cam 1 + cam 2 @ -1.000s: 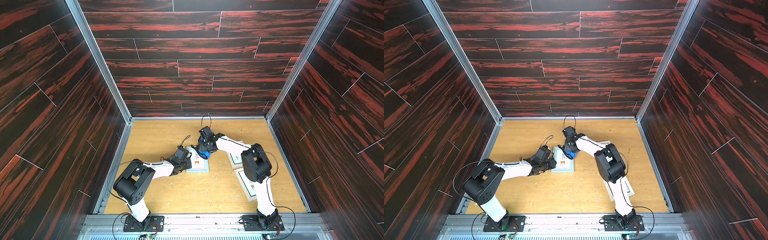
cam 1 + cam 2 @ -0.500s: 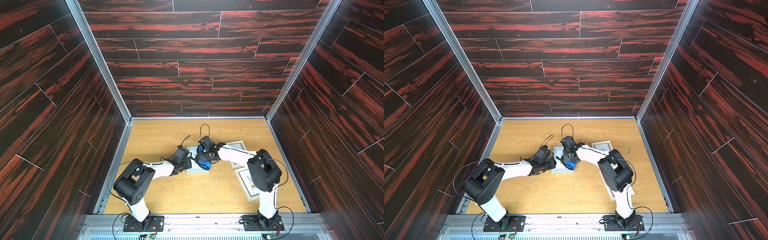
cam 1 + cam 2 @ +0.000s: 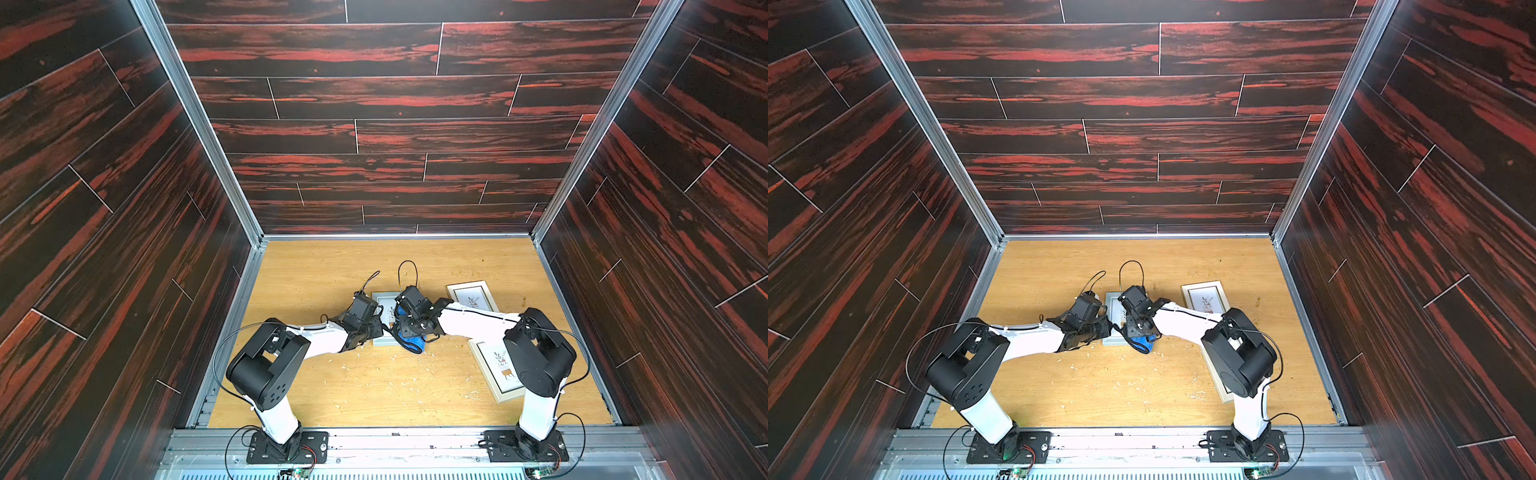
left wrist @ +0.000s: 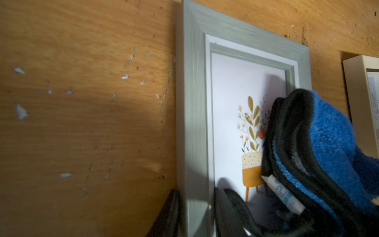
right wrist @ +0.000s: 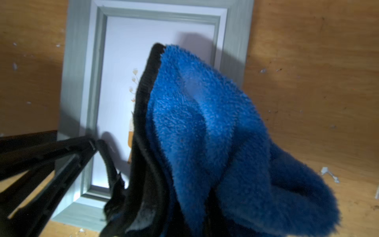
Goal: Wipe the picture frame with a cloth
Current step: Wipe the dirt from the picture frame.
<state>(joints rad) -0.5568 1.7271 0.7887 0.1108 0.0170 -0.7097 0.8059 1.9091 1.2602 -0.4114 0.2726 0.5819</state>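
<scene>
A grey-green picture frame (image 3: 383,300) (image 3: 1111,305) lies flat on the wooden floor with a plant print under its glass. My left gripper (image 3: 374,330) (image 3: 1100,328) (image 4: 196,209) is shut on the frame's left rail (image 4: 192,102), one finger outside and one on the glass side. My right gripper (image 3: 409,328) (image 3: 1138,330) is shut on the bunched blue cloth (image 3: 412,343) (image 3: 1144,343) (image 5: 205,123). The cloth (image 4: 338,143) rests on the glass and hangs over the frame's near right corner. In the right wrist view the cloth hides that gripper's fingers, and the frame (image 5: 82,71) lies beyond it.
Two cream picture frames lie to the right, one further back (image 3: 471,295) (image 3: 1204,297) and one near the right arm's elbow (image 3: 494,368) (image 3: 1219,384). White scraps (image 3: 399,365) litter the floor. Dark wood-pattern walls close in three sides.
My right gripper has dragged the cloth across the glass from the frame's far end toward its near right corner. The left gripper and the frame have stayed put.
</scene>
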